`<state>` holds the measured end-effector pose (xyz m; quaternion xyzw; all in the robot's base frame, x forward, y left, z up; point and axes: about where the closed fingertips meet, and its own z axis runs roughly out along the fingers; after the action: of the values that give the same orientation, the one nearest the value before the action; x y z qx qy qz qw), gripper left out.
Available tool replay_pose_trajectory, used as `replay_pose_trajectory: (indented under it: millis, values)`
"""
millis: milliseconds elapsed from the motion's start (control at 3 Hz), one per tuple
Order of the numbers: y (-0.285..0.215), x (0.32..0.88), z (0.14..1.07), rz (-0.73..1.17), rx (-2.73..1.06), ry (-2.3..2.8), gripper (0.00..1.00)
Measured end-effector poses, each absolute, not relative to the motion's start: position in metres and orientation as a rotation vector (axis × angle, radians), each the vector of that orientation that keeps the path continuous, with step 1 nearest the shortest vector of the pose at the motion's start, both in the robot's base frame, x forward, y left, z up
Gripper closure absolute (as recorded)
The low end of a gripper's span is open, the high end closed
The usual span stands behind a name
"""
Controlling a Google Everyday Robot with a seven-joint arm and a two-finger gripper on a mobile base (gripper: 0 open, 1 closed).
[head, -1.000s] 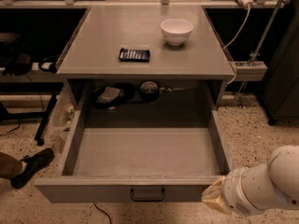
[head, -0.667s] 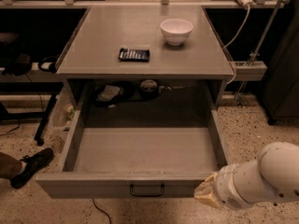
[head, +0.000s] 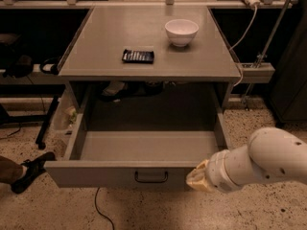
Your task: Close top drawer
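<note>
The top drawer (head: 120,174) is a wide grey metal drawer pulled far out of the cabinet, with an empty grey floor and a small dark loop handle (head: 151,177) on its flat front. My gripper (head: 195,178) is at the end of the white arm (head: 259,162) that comes in from the lower right. It sits against the right part of the drawer front, just right of the handle. The two lower drawers are hidden under the open one.
A white bowl (head: 181,31) and a dark flat packet (head: 138,56) lie on the cabinet top (head: 148,42). Dark items lie in the back of the cabinet opening (head: 129,87). A person's shoe (head: 26,171) is on the floor at left. Cables hang at right.
My arm and gripper have moved towards the cabinet, pushing the right part of the drawer front. The drawer has moved partway in but is still open.
</note>
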<state>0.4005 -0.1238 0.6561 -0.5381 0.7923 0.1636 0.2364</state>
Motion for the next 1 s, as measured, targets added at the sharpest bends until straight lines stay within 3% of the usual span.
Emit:
replay_pose_trajectory:
  millis: [333, 667, 1000]
  values:
    - [-0.108, 0.43, 0.655, 0.469, -1.51, 2.111, 0.15]
    - [-0.092, 0.455, 0.651, 0.487, -1.541, 2.068, 0.0]
    - [-0.073, 0.478, 0.648, 0.509, -1.568, 2.027, 0.0]
